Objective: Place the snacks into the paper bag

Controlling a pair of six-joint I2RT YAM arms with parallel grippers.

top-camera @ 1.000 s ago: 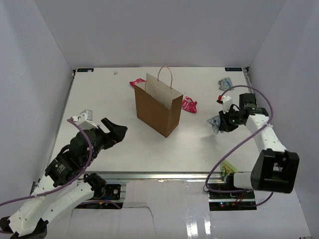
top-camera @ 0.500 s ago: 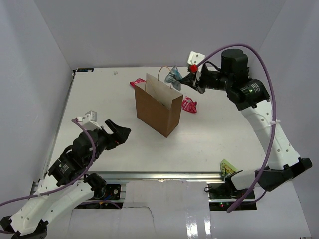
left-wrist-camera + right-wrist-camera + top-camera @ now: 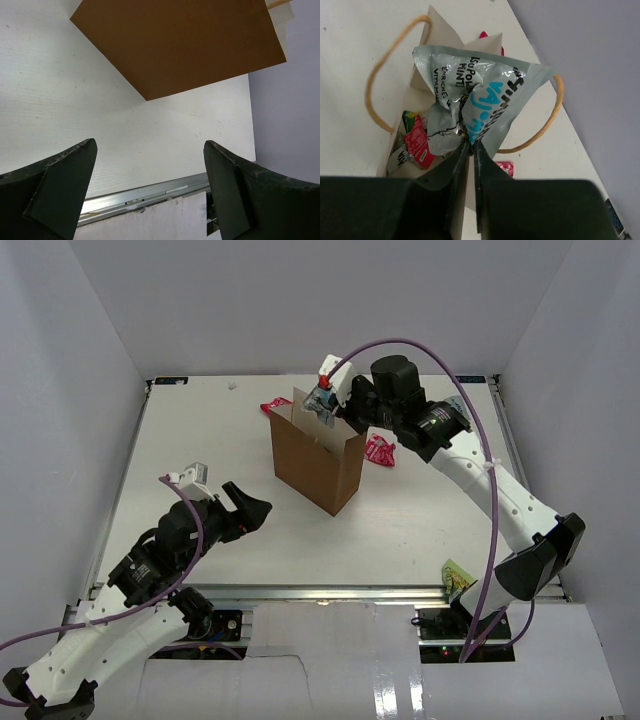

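The brown paper bag [image 3: 312, 458] stands upright mid-table with its mouth open. My right gripper [image 3: 326, 406] hangs just over that mouth, shut on a pale blue-silver snack packet [image 3: 481, 98] pinched at the fingertips [image 3: 471, 143]. In the right wrist view the bag [image 3: 439, 31] holds red and silver packets [image 3: 418, 145]. A pink packet [image 3: 380, 451] lies right of the bag and another [image 3: 271, 406] behind it. A yellow-green one [image 3: 458, 576] sits at the near right edge. My left gripper [image 3: 247, 508] is open and empty, near-left of the bag [image 3: 185, 45].
White walls close in the table on the left, back and right. A metal rail [image 3: 150, 192] runs along the near table edge. The bag's looped handles [image 3: 374, 100] stand up on either side of the held packet.
My right arm has swung from the table's right side up and leftward, carrying the blue-silver packet to just over the bag's mouth. The left arm has crept slightly to the right.
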